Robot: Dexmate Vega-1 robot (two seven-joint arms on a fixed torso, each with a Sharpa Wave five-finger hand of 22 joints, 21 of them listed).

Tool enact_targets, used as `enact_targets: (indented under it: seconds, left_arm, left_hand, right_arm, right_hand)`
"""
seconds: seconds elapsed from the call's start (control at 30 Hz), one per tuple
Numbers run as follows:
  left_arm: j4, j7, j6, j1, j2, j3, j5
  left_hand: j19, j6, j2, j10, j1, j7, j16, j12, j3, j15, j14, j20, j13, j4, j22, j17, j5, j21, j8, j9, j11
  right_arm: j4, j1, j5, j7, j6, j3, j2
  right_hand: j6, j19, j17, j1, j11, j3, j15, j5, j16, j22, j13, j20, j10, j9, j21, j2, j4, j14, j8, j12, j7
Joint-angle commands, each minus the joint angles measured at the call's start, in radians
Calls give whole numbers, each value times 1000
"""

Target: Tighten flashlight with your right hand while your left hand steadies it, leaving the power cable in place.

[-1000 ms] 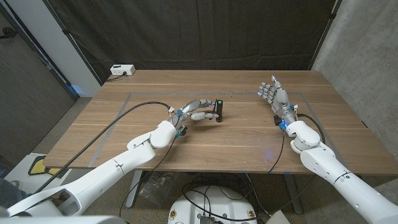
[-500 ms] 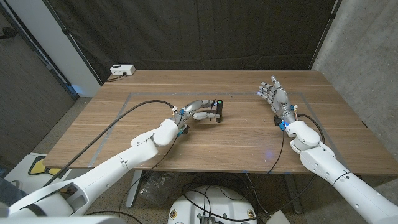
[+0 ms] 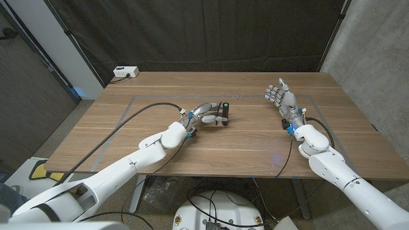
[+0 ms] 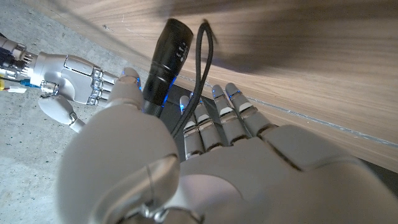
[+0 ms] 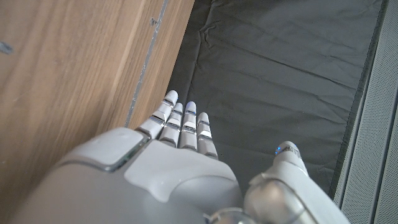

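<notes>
Carrying every item listed here is the brown wooden worktop, with a pale taped outline marking its working area.

Reaching in from the near left corner is the white left arm; its grey-and-white left hand is closing around the task's thing near the worktop's middle, apparently to steady it for the twist to come. In the left wrist view the fingers are still open beside the flashlight, so the grip is not yet made.

Waiting well apart on the right side is the grey-and-white right hand, standing on its edge with fingers spread and holding nothing; it is probably idling until the left's hold settles.

Standing between the left hand's fingers is the short black cylindrical flashlight, a small green light showing at its top.

Looping beside the flashlight's body is the thin black wrist strap; it is lying against the fingers, so any twist should spare it.
</notes>
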Motion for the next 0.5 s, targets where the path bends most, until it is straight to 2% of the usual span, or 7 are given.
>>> enact_targets:
  seconds: [0.03, 0.33, 0.5]
  left_arm:
    - [53, -3, -23, -28, -29, 25, -1]
    - [64, -2, -20, -36, -42, 37, 4]
    - [66, 5, -19, -37, -47, 41, 7]
  left_hand:
    - [14, 31, 4, 20, 20, -6, 6, 7, 13, -93, 18, -53, 4, -1, 4, 3, -4, -5, 7, 3, -4]
    - [24, 69, 17, 55, 44, -11, 5, 12, 24, -99, 29, -54, 4, -3, 5, 2, -13, -7, 14, 3, -10]
    - [27, 100, 40, 74, 77, -16, 3, 11, 42, -105, 32, -48, 5, -7, 5, 3, -18, -10, 18, 3, -11]
  right_arm:
    - [-1, -3, 5, 3, -1, 5, -4]
    - [0, -5, 7, 5, -1, 7, -5]
    - [1, -6, 8, 3, -1, 8, -5]
  right_hand:
    - [11, 6, 5, 4, -1, -1, 0, -2, 1, 4, 5, -5, 7, 1, -7, 2, -1, 8, 3, 0, 0]
    - [11, 8, 5, 4, -1, -1, 1, -2, 1, 4, 5, -5, 7, 1, -9, 3, -1, 9, 3, 0, -1]
    - [12, 9, 5, 4, -1, -2, 1, -2, 1, 4, 5, -6, 8, 1, -10, 3, -1, 10, 3, -1, 0]
